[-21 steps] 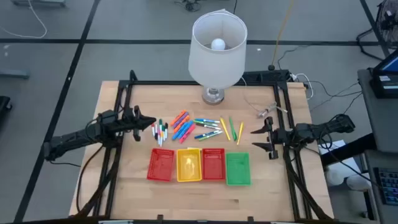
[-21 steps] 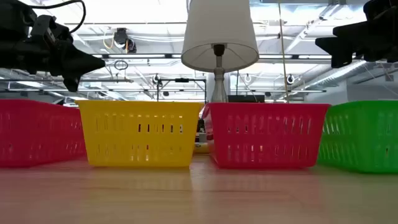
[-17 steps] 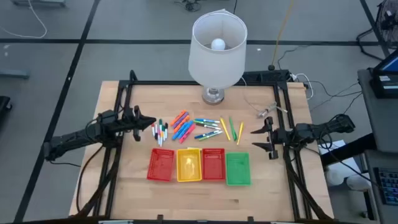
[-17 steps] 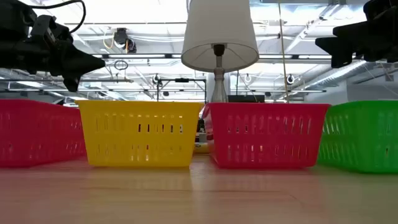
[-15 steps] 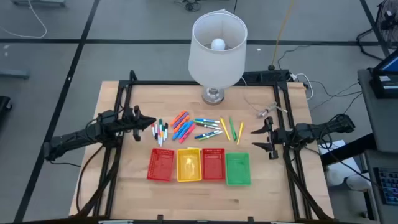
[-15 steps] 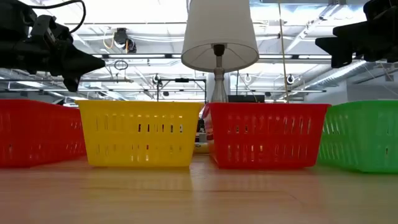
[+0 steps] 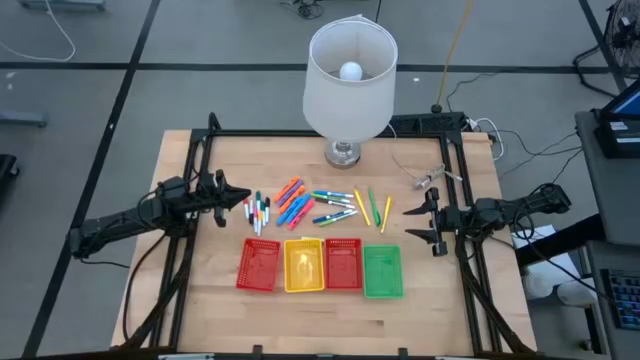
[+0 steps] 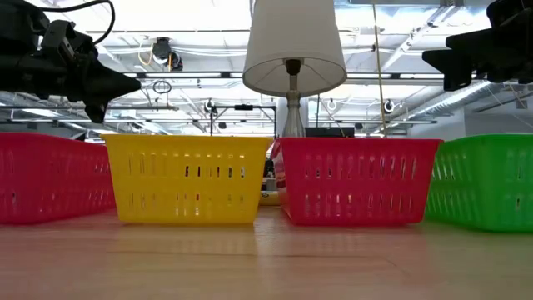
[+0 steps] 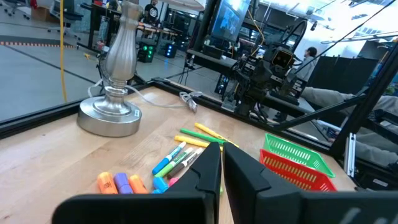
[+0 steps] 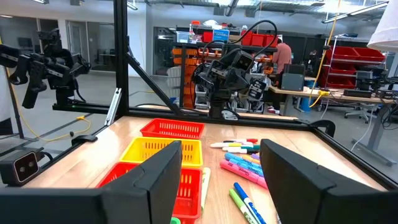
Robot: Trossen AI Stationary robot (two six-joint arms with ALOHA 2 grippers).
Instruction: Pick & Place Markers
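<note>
Markers (image 7: pixel 305 206) mid-desk look light, stiff, slick: pinch mid-barrel; left gripper (image 7: pixel 243 198) fingers together, right gripper (image 7: pixel 427 222) fingers apart, both empty.

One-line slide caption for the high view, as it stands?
Markers lie loose beside a lamp, four mesh trays lined up before them, left gripper shut and right gripper open at the sides.

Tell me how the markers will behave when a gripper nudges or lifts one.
The markers are thin, round sticks lying flat on the table, so a nudged one will probably roll. They look rigid and small, likely light and stiff in a grip. They lie packed side by side, so closing on one may well shift its neighbours.
</note>
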